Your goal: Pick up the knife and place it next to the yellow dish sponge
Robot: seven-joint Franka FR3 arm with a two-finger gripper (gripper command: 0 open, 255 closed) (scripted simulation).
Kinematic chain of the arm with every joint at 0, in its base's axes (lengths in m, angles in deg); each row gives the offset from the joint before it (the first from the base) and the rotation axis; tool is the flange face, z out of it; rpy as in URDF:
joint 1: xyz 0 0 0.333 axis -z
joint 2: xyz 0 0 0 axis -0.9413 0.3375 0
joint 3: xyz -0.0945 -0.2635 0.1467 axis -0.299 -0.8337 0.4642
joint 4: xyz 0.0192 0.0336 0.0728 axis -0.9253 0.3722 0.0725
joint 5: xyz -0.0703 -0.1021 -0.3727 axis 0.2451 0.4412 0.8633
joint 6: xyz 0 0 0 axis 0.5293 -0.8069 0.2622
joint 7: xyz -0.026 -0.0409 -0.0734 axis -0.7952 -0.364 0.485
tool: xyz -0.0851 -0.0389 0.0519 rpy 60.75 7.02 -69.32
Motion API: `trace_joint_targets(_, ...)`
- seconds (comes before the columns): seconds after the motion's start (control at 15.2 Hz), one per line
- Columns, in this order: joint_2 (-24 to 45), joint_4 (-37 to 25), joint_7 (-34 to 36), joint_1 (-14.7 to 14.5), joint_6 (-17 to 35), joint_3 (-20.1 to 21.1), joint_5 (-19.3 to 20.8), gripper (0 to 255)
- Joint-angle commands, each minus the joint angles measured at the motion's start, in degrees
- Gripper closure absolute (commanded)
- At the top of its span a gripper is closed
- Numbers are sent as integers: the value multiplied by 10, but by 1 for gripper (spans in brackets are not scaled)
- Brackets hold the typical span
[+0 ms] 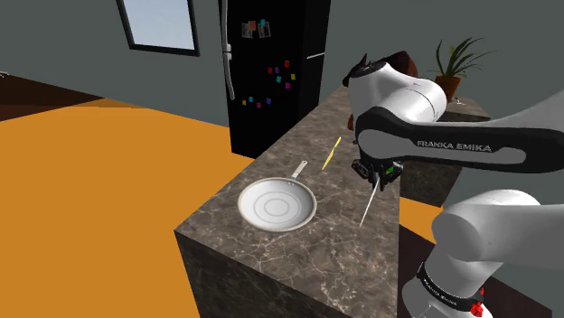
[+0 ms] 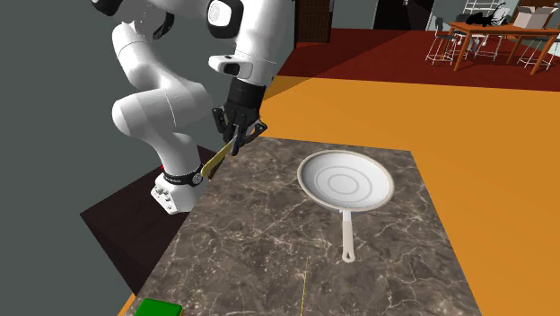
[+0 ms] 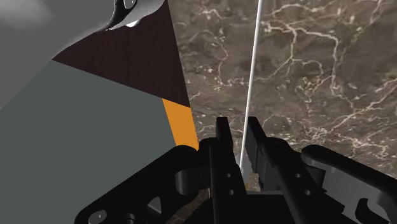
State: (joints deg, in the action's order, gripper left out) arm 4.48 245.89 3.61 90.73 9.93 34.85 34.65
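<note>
The end effector [image 1: 374, 173], right of centre in the shoulder view, pinches a thin white knife [image 1: 366, 210] that dangles over the dark veined surface [image 1: 298, 262]. With so slim a hold, it could swivel or slip.

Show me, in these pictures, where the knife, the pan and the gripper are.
knife [image 1: 367, 204], shoulder view, on the middle of its white blade.
pan [image 1: 277, 205], shoulder view, on its bare bottom.
gripper [image 3: 237, 123], wrist view, midway between its fingertips.
</note>
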Motion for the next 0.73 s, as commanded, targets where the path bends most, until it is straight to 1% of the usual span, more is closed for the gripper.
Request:
trace_joint_targets(0.0, 40, -12, -17, 32, 36, -10, 23, 255)
trace_joint_targets(0.33, 137, -53, -48, 104, 107, -30, 75, 255)
trace_joint_targets(0.66, 242, -113, -65, 168, 160, -40, 127, 255)
